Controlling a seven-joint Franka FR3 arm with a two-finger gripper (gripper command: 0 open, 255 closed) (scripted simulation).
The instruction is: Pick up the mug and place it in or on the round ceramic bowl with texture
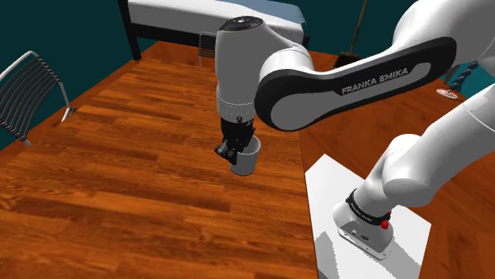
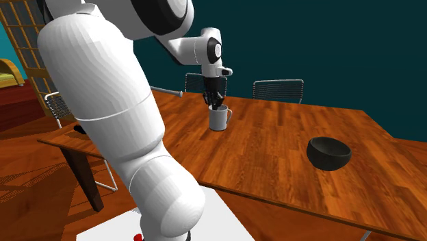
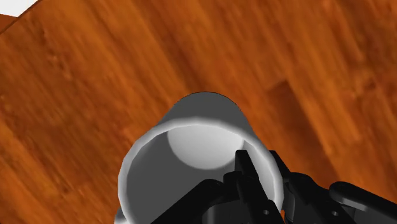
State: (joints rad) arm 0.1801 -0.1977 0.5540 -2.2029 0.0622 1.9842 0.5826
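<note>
here arm (image 1: pixel 341 83) stretched out over table (image 1: pixel 119 190), claw (image 1: pixel 237 151) pointing straight down, clamped on grey mug (image 1: pixel 247 162) rim.

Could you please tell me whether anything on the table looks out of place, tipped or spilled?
Nothing stands out: the mug is upright with the tool clasping its rim, and the dark bowl sits upright on the table, well apart from it.
</note>
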